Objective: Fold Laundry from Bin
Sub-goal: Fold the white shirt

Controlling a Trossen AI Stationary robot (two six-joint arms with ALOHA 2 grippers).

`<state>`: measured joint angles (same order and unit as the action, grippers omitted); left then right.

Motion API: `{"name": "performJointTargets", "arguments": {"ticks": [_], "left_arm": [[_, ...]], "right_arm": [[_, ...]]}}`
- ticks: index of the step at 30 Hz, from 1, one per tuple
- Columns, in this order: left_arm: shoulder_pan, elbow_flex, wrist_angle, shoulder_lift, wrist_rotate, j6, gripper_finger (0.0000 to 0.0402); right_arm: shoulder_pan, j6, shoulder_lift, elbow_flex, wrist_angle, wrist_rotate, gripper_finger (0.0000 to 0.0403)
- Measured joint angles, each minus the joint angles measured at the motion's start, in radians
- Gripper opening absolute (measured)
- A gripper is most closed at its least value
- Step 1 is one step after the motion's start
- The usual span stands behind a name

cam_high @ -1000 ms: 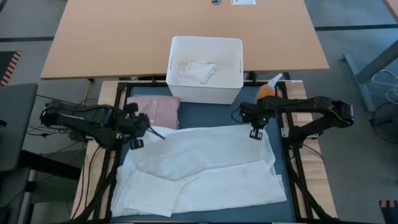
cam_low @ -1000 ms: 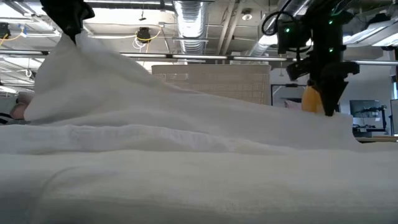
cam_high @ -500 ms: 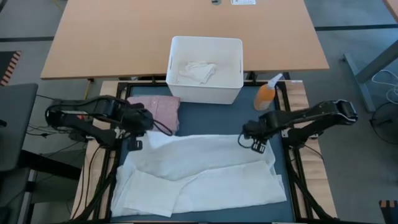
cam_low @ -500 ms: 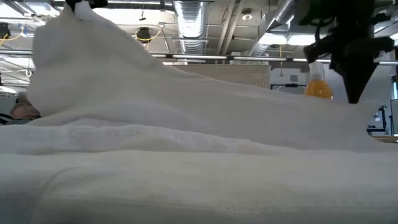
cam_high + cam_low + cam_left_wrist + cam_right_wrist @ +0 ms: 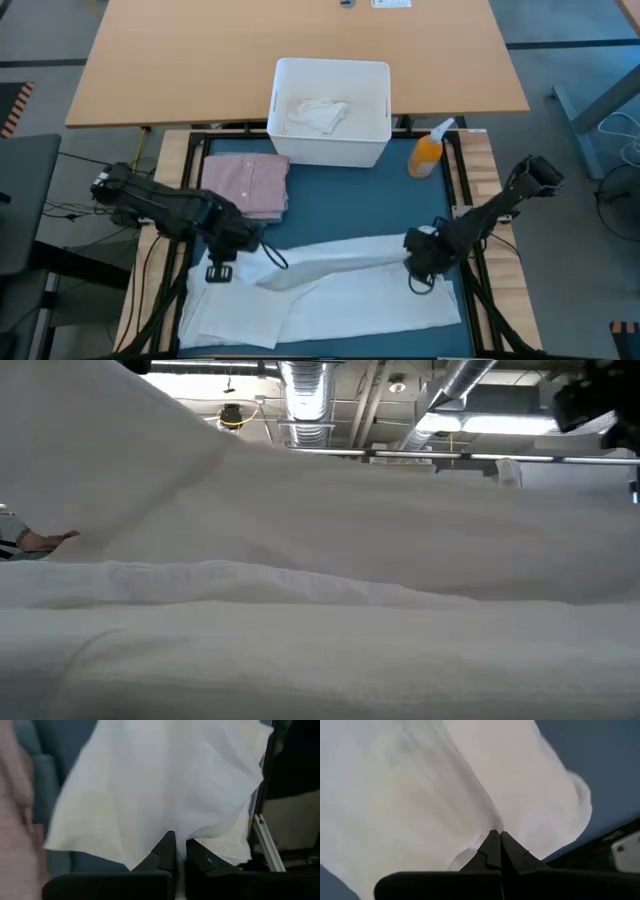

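A long white cloth [image 5: 330, 285] lies across the near half of the teal mat [image 5: 350, 205] and fills the low view [image 5: 320, 560]. My left gripper [image 5: 255, 250] is shut on the cloth's far left edge. My right gripper [image 5: 420, 262] is shut on its far right edge. A folded pink shirt [image 5: 250, 185] lies flat on the mat's far left. The white bin [image 5: 380, 110] stands beyond the mat with a crumpled white cloth piece [image 5: 318, 115] inside. My left gripper pinches the white cloth's edge [image 5: 172, 827] between its two shut fingers, slanting down from above. The cloth fans out from the fingertips, raised there, with its near part on the mat. One layer or several, I cannot tell. My right gripper pinches a gathered ridge of the white cloth [image 5: 495, 822] at its far right edge between its two fingertips, pointing down from above. The cloth spreads from the fingers in soft folds, its near part lying on the mat.
An orange spray bottle [image 5: 428, 155] stands at the mat's far right corner, beside the bin. Black frame rails [image 5: 470, 270] run along both sides of the mat. Bare mat shows between the shirt, the bin and the cloth's raised edge.
Both grippers, staying shut on the cloth, have gone toward the table's near edge, the right one farther. The cloth's far edge has been drawn over its near part, which has stayed on the mat, uncovering bare mat behind it.
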<state>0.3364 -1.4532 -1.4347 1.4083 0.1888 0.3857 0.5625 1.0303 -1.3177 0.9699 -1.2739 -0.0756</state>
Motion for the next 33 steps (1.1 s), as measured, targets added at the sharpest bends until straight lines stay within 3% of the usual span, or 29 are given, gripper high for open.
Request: {"name": "performJointTargets", "arguments": {"ticks": [8,16,23,29,33], "left_arm": [[0.085,0.000,0.075,0.107,0.131,0.073,0.0000],[0.135,0.000,0.177,0.178,0.229,0.115,0.0000],[0.161,-0.002,0.224,0.191,0.252,0.151,0.0000],[0.176,-0.003,0.267,0.191,0.251,0.176,0.0000],[0.189,-0.003,0.324,0.191,0.247,0.186,0.0000]], "right_arm": [[0.161,0.187,-0.052,0.003,0.073,0.029,0.0008],[0.231,0.230,-0.130,0.044,0.183,0.092,0.0009],[0.240,0.230,-0.231,0.053,0.243,0.222,0.0010],[0.244,0.244,-0.283,0.106,0.258,0.260,0.0012],[0.250,0.252,-0.301,0.134,0.269,0.261,0.0041]]}}
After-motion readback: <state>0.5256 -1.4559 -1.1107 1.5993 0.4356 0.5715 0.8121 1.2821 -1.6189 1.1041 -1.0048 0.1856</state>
